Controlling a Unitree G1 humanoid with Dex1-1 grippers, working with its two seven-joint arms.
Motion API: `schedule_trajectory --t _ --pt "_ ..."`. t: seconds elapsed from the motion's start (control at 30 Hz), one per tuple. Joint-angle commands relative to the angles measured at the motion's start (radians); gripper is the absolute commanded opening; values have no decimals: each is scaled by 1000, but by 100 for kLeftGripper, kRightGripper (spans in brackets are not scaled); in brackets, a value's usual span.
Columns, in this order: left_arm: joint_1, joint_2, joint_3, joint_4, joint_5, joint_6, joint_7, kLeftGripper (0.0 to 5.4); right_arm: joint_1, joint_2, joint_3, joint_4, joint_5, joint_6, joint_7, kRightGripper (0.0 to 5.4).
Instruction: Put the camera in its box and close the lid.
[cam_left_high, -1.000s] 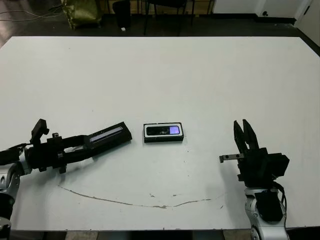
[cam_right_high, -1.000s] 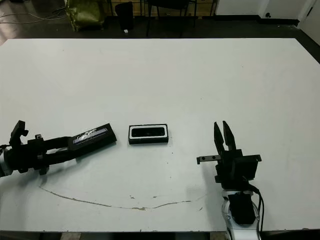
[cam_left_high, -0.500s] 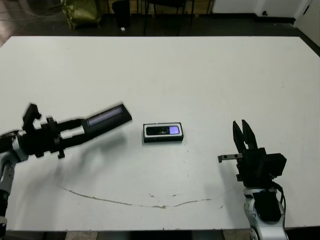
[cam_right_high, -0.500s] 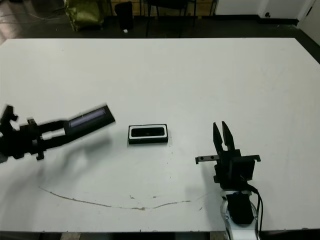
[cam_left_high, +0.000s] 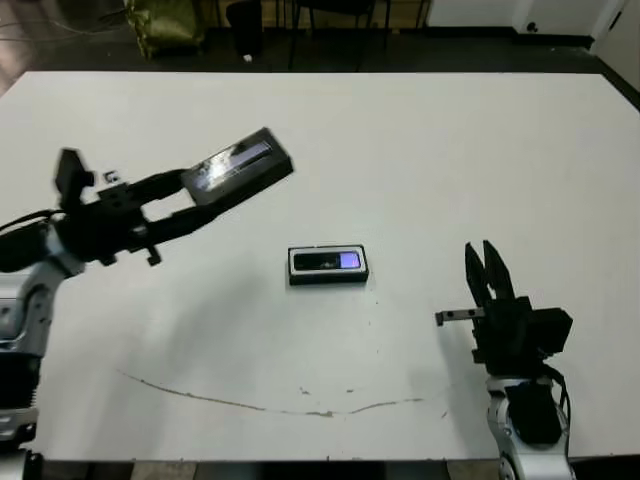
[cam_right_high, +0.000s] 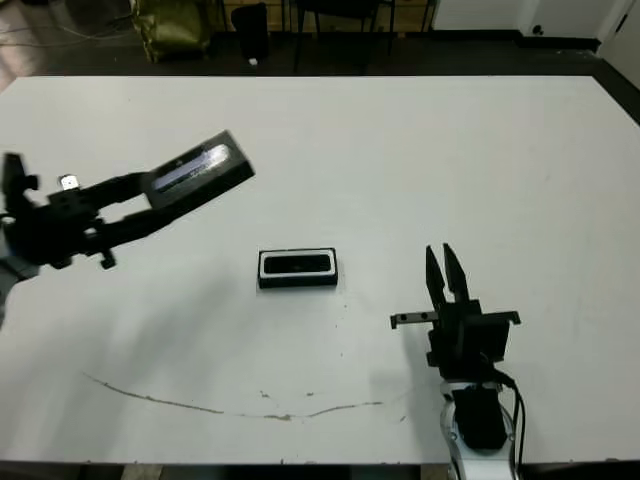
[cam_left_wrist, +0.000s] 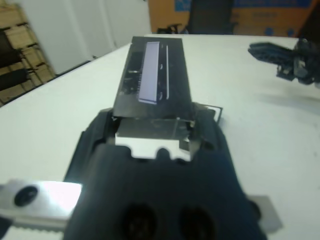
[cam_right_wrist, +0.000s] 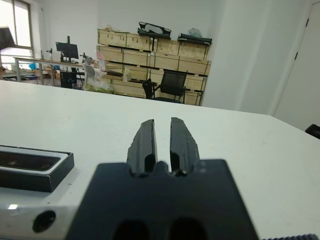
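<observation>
On the desk: a big, flat, white desk (cam_left_high: 450, 150) with a thin wavy dark line (cam_left_high: 270, 405) drawn along its near side.
Box: a small, low, black tray with a white inside (cam_left_high: 328, 265). It lies flat near the middle of the desk, a bit to the near side.
Camera: a slim black bar with round ends and a bluish-purple patch on top (cam_left_high: 330, 262). It lies inside the box, flat, with the patch toward the right end.
Lid: a flat, black, shiny panel with a silvery-grey stripe along it (cam_left_high: 238, 165). It is up in the air over the left side of the desk, tilted, to the far left of the box and well apart from it.
Left gripper: black and blocky (cam_left_high: 190, 192). Its two fingers are pinched tight on the near end of the lid, one on each side edge, and the rest of the lid sticks out past them. The wrist view shows the lid's striped face turned up.
Right gripper: black, with two thin pointed fingers (cam_left_high: 485, 272). They point away toward the far side, with only a narrow slit between them. It holds nothing and sits to the near right of the box, apart from it.
</observation>
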Motion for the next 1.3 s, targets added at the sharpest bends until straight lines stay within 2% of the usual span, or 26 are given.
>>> schedule_trajectory --t 0.03,0.27,0.5,0.7,1.07,1.3 --pt "-39 -1 -58 56 43 15 -35 192 17 -1 3 -9 -2 40 -3 0" --pt "-119 3 -160 135 132 47 -73 192 13 -1 6 -7 11 40 5 0" --pt "-164 -14 -217 217 168 60 -134 192 19 1 12 -27 -3 55 -5 0" --pt "-164 -28 -231 249 185 28 -163 192 21 4 14 -45 -5 79 -8 0" --pt "-135 -59 -240 243 170 55 -200 192 24 5 16 -54 -7 92 -5 0" --pt "-128 -97 -244 263 179 24 -195 192 23 4 12 -59 -6 108 -5 0"
